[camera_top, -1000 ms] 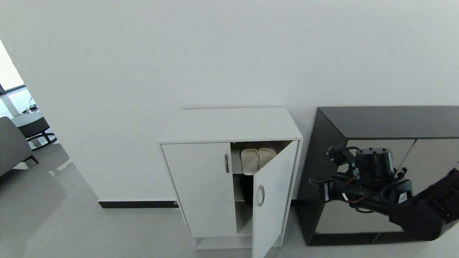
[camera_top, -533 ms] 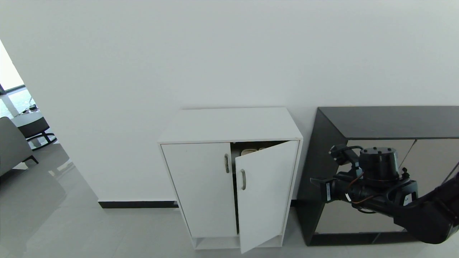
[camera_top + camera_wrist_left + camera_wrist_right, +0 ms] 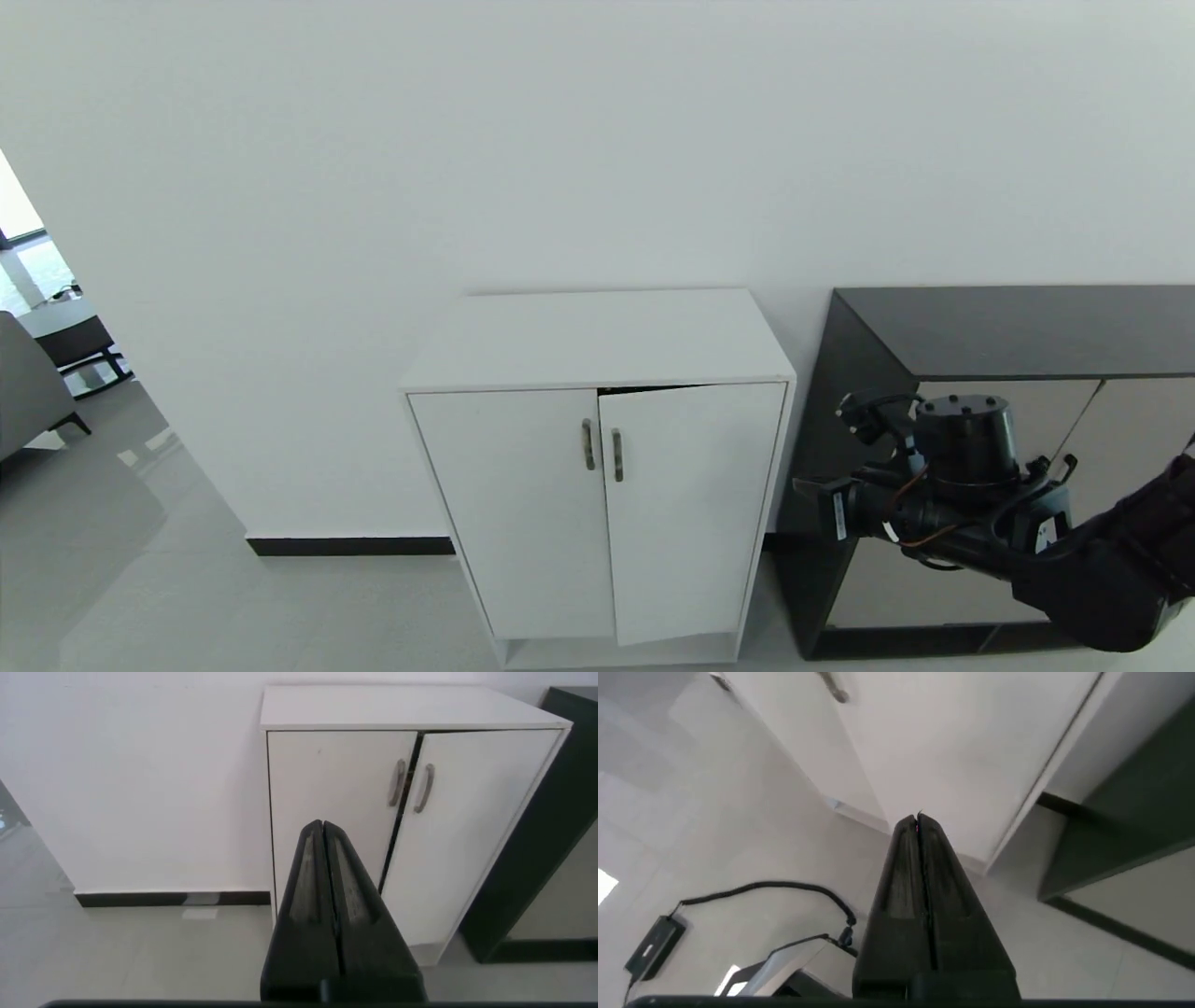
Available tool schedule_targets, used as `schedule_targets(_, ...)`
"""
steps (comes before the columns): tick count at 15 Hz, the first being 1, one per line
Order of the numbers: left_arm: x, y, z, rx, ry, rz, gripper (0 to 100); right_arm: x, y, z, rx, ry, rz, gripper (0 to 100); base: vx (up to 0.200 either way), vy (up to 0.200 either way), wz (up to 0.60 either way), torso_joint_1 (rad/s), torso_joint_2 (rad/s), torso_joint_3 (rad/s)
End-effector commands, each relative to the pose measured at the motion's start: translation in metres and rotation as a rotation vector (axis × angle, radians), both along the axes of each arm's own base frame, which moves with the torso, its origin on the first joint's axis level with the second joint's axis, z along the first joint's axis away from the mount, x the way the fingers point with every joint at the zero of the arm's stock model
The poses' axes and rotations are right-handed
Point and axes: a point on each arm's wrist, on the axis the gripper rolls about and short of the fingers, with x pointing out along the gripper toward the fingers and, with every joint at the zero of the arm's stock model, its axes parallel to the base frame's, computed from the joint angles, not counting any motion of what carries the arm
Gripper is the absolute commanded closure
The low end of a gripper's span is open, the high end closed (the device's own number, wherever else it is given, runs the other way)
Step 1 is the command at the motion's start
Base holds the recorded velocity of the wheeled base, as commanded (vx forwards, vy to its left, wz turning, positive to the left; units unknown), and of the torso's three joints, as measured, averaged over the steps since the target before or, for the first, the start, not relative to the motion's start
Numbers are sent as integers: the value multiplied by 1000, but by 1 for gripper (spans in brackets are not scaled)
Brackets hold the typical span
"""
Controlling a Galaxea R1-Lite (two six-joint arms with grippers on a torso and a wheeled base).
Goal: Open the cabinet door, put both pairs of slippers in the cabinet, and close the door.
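Note:
The white cabinet stands against the wall. Its left door is shut. Its right door is almost shut, leaving a thin dark gap along its top edge, and the two handles sit side by side. The slippers are hidden behind the doors. My right arm hangs to the right of the cabinet, clear of the door. The right gripper is shut and holds nothing, near the cabinet's lower right corner. My left gripper is shut and empty, well back from the cabinet front.
A black sideboard with mirrored fronts stands right beside the cabinet. A grey chair is far off to the left. A black cable with an adapter lies on the tiled floor.
The right door has swung from half open to nearly shut, hiding the pale slippers on the top shelf. The head view has shifted slightly, and the right arm sits a little lower and further left.

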Motion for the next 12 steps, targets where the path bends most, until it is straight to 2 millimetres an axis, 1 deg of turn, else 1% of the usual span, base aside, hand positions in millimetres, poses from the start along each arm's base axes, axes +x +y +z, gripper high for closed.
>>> schedule_targets(1,0,0,0,-1,0,-1,100,-9,11,-3,-15,8,25,100,200,0,0,7,12,-2)
schedule_targets(2,0,0,0,-1,0,1,100,-11,16,-3,-17,7,37,100,200,0,0,2,12,2)
schedule_targets(4,0,0,0,0,0,1,100,-14,23,-10,-27,24,62,100,0,0,0,0,0,0)
schedule_targets(6,0,0,0,0,0,1,100,-5,33,-20,-16,34,67,100,0,0,0,0,0,0)
schedule_targets(8,0,0,0,0,-1,1,100,2,42,-22,30,27,49,100,0,0,0,0,0,0)
schedule_targets(10,0,0,0,0,0,1,100,8,46,-30,22,35,32,100,0,0,0,0,0,0)
schedule_targets(12,0,0,0,0,0,1,100,8,46,-30,24,27,28,100,0,0,0,0,0,0)
